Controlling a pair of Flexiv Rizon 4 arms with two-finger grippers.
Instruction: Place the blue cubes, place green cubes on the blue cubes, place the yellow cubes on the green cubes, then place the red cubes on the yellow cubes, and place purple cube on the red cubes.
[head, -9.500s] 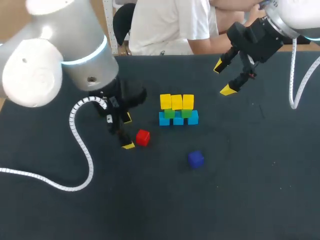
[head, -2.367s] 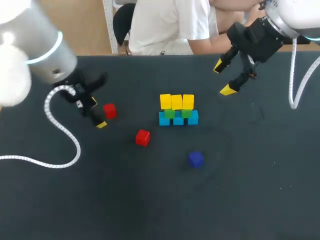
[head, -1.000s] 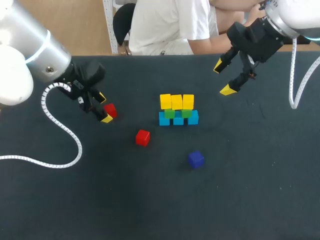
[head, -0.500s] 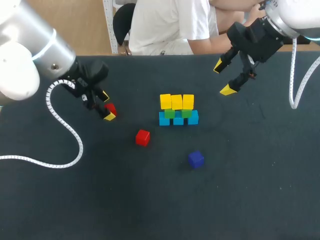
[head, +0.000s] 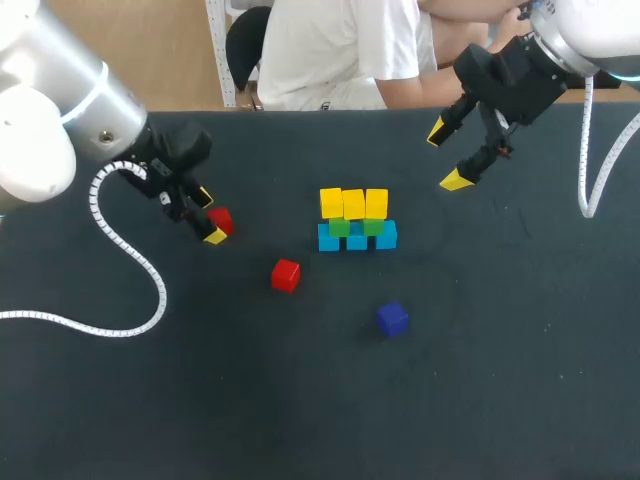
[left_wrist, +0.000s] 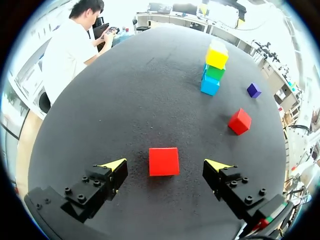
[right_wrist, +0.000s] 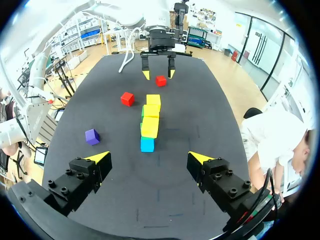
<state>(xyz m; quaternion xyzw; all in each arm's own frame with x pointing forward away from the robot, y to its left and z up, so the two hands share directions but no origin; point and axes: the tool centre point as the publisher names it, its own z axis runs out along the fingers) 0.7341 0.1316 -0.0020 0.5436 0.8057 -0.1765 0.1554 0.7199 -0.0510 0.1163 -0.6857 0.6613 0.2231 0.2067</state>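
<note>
Moves the left end effector (head: 210, 217) off the first red cube (head: 285, 275), settles it open-fingered astride the second red cube (head: 221, 221).

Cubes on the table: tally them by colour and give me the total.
Small yellow cubes: 3
Small green cubes: 2
Small light blue cubes: 3
Small red cubes: 2
Small purple cube: 1
Total: 11
</note>
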